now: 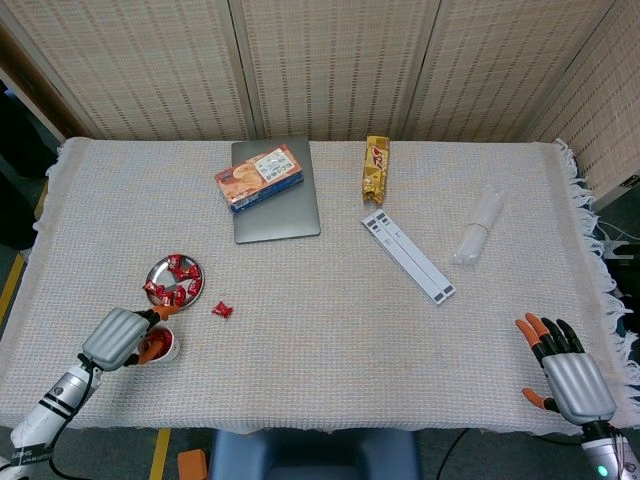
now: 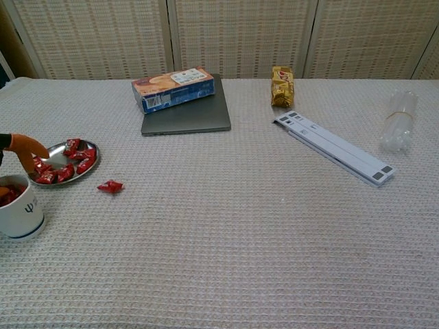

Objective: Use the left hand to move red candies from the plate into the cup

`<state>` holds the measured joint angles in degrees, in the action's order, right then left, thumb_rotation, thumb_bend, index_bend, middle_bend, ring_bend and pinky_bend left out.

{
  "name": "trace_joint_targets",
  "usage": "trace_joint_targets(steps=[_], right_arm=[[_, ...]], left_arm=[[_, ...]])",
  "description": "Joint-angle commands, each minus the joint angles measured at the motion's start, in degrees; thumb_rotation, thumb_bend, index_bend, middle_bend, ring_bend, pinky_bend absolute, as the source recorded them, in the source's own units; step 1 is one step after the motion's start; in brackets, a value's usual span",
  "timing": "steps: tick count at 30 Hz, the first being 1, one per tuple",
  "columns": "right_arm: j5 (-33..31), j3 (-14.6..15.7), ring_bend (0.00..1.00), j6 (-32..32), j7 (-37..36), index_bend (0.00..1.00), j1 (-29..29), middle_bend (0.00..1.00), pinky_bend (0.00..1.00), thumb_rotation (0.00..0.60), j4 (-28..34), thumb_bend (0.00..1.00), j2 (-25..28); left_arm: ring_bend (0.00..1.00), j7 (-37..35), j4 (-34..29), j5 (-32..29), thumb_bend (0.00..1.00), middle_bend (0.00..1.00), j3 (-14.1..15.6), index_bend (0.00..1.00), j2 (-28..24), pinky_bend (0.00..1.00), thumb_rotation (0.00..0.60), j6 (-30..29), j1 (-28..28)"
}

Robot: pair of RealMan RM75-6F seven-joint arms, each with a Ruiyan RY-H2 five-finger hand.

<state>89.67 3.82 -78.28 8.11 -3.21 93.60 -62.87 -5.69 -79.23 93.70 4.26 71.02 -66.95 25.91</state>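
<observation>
The left hand [image 1: 120, 338], fingers spread and grasping nothing, hovers over the cup [image 2: 20, 210] at the counter's [image 1: 330, 330] near-left with fingertips [image 2: 31, 149] reaching the plate [image 1: 161, 271] of red candies [image 2: 63, 165] just beyond, while the right hand [image 1: 568, 375] hovers released near-right.

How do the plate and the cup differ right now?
The plate is flat, shiny metal; the cup is tall and white with a dark mark. The plate sits farther back, the cup nearer the table edge. A fingertip reaches over the plate's edge, the thumb into the cup. Both hold red candies.
</observation>
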Motion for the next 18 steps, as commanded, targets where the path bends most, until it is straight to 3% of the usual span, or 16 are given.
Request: trace_joint_targets(steps=[1,8,11,13,18], right_arm=[[-0.01,0.0,0.0,0.06,0.01,0.0,-0.03,0.0,0.0,0.6,-0.01,0.06,-0.01],[-0.06,-0.01,0.0,0.26,-0.09,0.0,-0.14,0.0,0.0,0.6,-0.06,0.06,-0.01],[-0.18,-0.09,0.0,0.4,-0.18,0.0,-0.24,0.0,0.0,0.6,-0.06,0.06,0.0],[-0.24,-0.08,0.0,0.54,-0.19,0.0,-0.29,0.0,0.0,0.6,-0.1,0.06,0.0],[-0.53,-0.11,0.0,1.21,-0.35,0.0,-0.6,0.0,0.0,0.6,-0.14,0.06,0.03]], left_arm=[[0.53,-0.19,-0.12,0.28,0.4,0.32,0.03,0.17,-0.02,1.0,0.6,-0.35,-0.06],[0.33,-2.81,-1.69,1.4,0.4,0.21,-2.04,0.1,0.87,1.0,0.6,-4.46,0.04],[0.31,-0.51,-3.79,1.3,0.4,0.2,-3.89,0.1,1.8,1.0,0.6,-5.69,0.67],[0.31,1.65,-5.85,0.29,0.39,0.2,-4.84,0.12,1.82,1.0,0.6,-4.18,1.64],[0.31,11.9,-13.55,-5.85,0.39,0.22,-7.62,0.13,0.47,1.0,0.6,6.37,6.76]])
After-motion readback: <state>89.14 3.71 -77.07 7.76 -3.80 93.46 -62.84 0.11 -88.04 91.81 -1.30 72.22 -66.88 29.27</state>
